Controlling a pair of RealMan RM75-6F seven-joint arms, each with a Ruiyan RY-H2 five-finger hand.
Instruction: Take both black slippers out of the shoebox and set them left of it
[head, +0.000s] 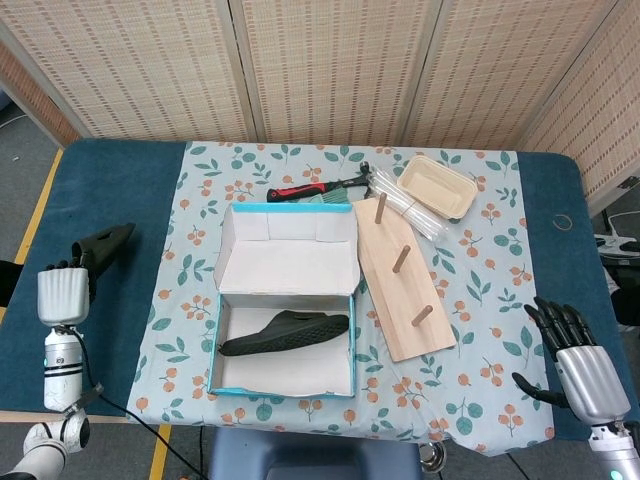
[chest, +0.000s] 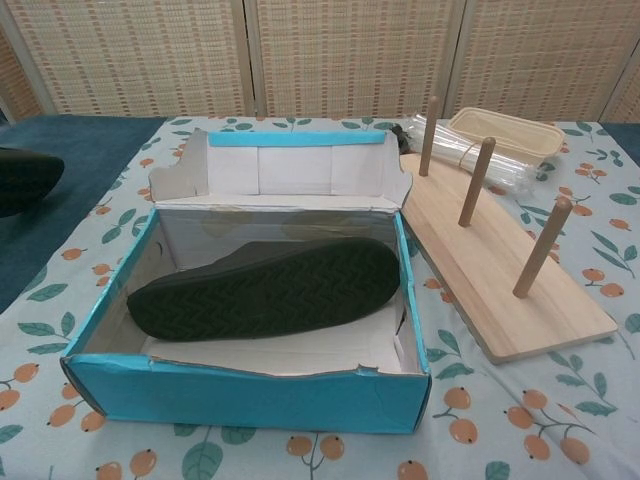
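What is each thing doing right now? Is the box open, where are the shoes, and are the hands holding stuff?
shoebox: open, lid flap standing up at the back.
slipper in the box: lying on its side, sole showing.
other slipper: out of the box, held by the left hand over the blue cloth.
right hand: holding nothing, fingers spread.

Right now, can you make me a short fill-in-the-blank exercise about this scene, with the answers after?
1. The left hand holds one black ____.
2. The other slipper lies inside the ____.
3. The right hand is ____ and holds nothing.
4. The wooden board beside the shoebox carries ____ upright pegs.

Answers: slipper; shoebox; open; three
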